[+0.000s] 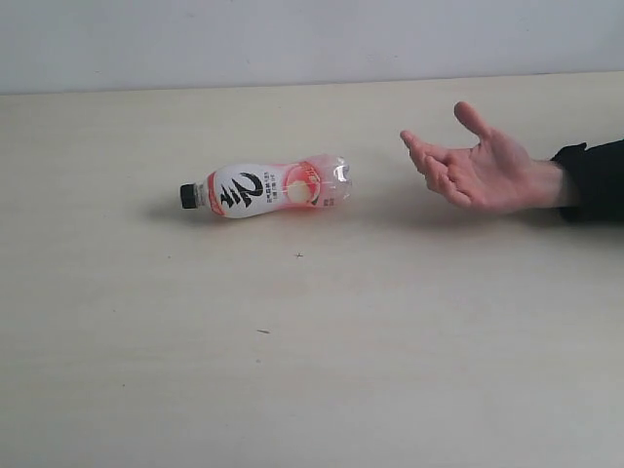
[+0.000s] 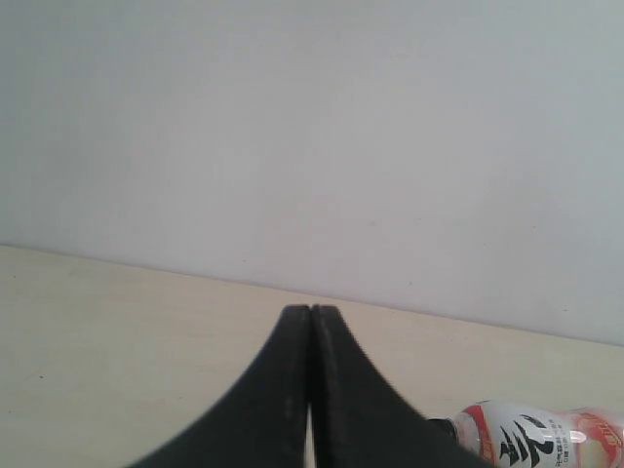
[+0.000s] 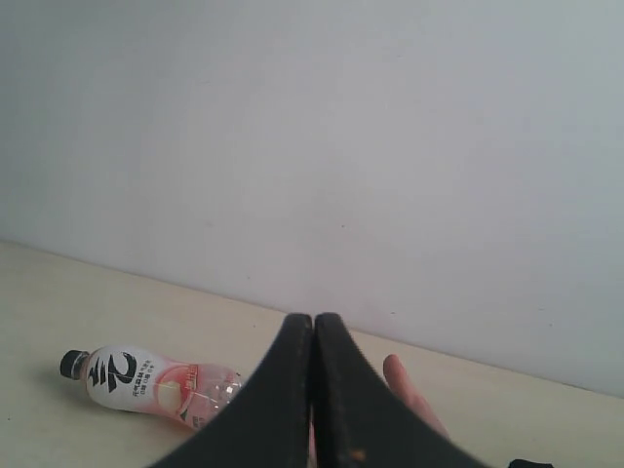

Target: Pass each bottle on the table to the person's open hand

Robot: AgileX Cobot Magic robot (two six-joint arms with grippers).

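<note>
Exterior view | bottle on its side on table, base toward person's open hand, near, not touching | hand spread, empty | left gripper, right gripper closed, empty

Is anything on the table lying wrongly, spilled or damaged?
Only the pink-white bottle: it lies on its side on the table, cap pointing away from the open hand. No spill or damage shows.

Left gripper, two matte black fingers, broad at the base, curving in to slim rounded tips, faint pale scuffs; right gripper, same black tapered pair, small orange-brown fleck low on one finger; black sleeve on the person's wrist, cuff slightly rumpled
</note>
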